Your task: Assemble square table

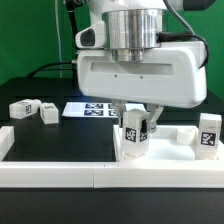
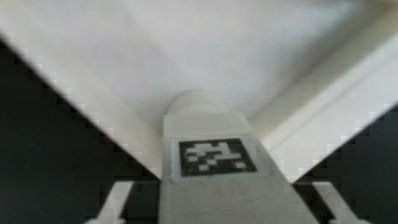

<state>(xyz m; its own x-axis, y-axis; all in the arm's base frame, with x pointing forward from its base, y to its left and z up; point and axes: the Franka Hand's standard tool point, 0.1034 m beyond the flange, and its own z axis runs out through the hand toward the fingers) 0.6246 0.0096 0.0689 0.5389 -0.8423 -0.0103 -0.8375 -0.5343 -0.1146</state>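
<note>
The gripper (image 1: 136,122) straddles a white tagged leg (image 1: 135,132), fingers (image 2: 118,200) partly closed on either side, gripping it. Leg is upright over the table top (image 1: 172,153), a white raised-rim tray, at its corner toward the exterior view's left. Second leg (image 1: 207,135) stands at its right rim. Third leg (image 1: 22,108) and fourth leg (image 1: 48,113) lie well apart from it, near the marker board (image 1: 95,108). Black tabletop (image 1: 60,140) is open up to the white rail (image 1: 50,175).
</note>
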